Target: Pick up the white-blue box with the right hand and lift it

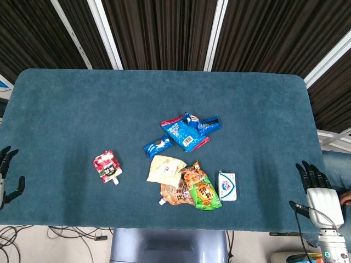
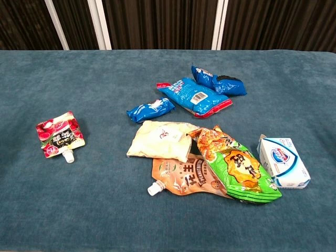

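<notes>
The white-blue box [image 1: 227, 186] [image 2: 283, 161] lies flat near the table's front edge, just right of a green snack bag. My right hand [image 1: 316, 188] hangs off the table's right front corner, well to the right of the box, fingers apart and holding nothing. My left hand [image 1: 7, 175] is at the far left edge of the head view, fingers spread, empty. Neither hand shows in the chest view.
A green snack bag [image 2: 239, 169] touches the box's left side, overlapping an orange spouted pouch [image 2: 181, 177] and a cream packet [image 2: 161, 140]. Blue packets [image 2: 194, 96] lie further back. A red spouted pouch [image 2: 59, 134] sits alone at left. The blue table cloth [image 1: 66, 115] covers the table.
</notes>
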Robot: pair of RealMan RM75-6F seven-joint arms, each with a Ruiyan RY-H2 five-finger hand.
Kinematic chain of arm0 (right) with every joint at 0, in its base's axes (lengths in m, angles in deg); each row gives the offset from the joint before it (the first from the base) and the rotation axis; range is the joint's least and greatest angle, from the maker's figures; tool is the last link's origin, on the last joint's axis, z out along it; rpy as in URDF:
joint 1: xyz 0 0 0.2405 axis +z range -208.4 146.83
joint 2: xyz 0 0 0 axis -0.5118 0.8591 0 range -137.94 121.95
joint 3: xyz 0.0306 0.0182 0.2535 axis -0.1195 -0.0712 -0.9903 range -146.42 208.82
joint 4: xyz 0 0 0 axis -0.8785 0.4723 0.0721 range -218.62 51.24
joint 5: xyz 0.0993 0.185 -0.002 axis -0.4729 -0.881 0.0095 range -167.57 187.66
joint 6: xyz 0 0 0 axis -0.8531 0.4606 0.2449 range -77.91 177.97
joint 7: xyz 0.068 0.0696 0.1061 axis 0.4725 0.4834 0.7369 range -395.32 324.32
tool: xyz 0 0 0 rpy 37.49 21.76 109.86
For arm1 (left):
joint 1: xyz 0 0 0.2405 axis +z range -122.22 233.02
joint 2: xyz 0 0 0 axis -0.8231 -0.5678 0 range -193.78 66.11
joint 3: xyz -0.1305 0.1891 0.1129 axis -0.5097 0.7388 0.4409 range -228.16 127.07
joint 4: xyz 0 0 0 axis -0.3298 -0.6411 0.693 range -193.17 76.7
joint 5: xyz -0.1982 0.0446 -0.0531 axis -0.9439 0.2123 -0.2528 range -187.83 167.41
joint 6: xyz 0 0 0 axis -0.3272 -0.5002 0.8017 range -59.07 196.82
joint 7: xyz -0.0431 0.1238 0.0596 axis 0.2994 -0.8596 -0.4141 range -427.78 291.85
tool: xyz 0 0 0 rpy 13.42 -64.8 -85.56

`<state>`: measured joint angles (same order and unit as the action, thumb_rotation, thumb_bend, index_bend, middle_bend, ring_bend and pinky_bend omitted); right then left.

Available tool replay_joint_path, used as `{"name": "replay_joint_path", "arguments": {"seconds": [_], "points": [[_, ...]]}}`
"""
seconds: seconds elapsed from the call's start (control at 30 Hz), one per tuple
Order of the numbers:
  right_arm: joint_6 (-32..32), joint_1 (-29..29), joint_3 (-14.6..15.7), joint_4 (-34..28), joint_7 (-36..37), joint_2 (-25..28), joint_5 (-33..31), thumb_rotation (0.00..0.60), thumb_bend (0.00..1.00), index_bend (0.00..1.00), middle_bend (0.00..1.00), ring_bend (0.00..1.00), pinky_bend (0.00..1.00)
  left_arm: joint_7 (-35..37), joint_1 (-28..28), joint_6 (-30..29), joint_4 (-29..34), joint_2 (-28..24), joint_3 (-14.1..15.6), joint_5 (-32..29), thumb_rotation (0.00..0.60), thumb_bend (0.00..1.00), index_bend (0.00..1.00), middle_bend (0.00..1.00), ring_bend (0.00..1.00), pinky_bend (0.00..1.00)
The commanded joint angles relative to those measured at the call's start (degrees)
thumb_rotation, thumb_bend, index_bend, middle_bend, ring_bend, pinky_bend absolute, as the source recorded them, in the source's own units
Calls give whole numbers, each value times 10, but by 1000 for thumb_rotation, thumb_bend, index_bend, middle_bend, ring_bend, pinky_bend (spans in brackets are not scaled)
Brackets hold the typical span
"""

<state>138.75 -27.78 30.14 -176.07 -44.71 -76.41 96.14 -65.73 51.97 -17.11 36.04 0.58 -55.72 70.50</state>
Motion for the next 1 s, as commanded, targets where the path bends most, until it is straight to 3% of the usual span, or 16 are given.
{"name": "replay_joint_path", "arguments": {"seconds": [0.03,0.7,1.0], "points": [[-1,-1,-1,-1,0,1,0,600,204,0,50,64,166,0,0,0,0,0,0,0,600,465,118,45,122,66],[-43,15,19,19,17,16,42,600,195,0,50,54,166,-2,1,0,-1,1,1,0,600,465,118,45,122,66],[-90,21,34,-23,29,37,26,600,174,0,47,45,166,-3,0,1,-1,1,2,0,600,466,118,45,122,66]]}}
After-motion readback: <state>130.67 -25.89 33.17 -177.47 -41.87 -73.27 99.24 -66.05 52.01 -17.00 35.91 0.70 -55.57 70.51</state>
